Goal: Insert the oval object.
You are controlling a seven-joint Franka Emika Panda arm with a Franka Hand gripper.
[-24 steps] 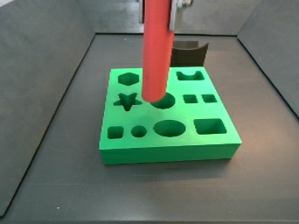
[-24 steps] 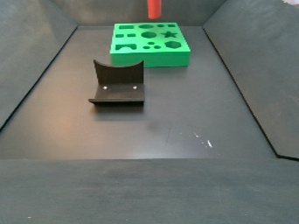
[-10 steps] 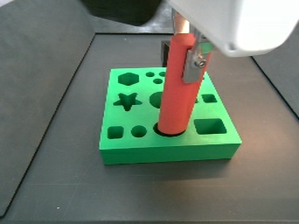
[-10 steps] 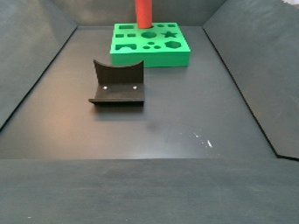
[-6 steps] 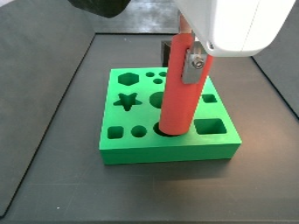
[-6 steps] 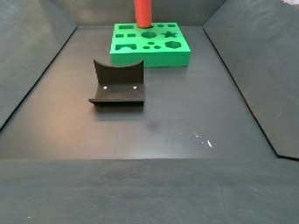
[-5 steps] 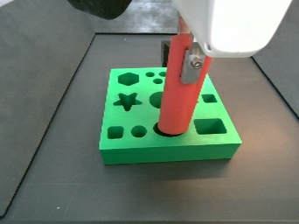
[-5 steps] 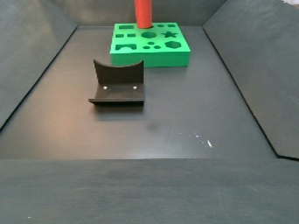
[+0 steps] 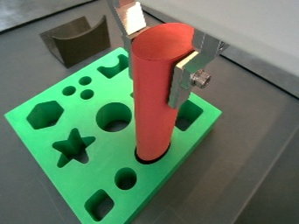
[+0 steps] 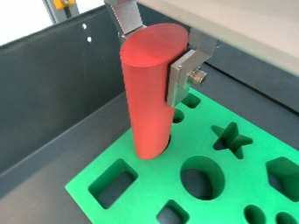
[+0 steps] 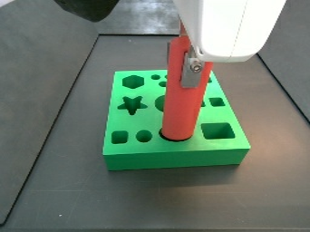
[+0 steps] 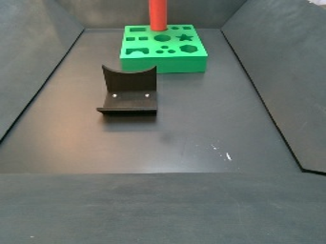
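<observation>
Gripper (image 9: 158,48) is clamped on the oval object (image 9: 156,105) near its top end; silver finger plates (image 9: 187,77) are seen flat against the peg's sides in both wrist views. The peg's long axis is vertical, hanging straight down from the jaws, roughly square to the green block (image 11: 172,156).

In a side view, the peg's lower end (image 11: 177,134) is seen at the oval hole in the block's front row, between the small round hole at 9 o'clock and the square hole at 3 o'clock. The tip looks just entered; depth can't be told.

Judged: the remaining move is straight down along the peg axis. The fixture (image 12: 128,92) sits well apart from the block, unused.
</observation>
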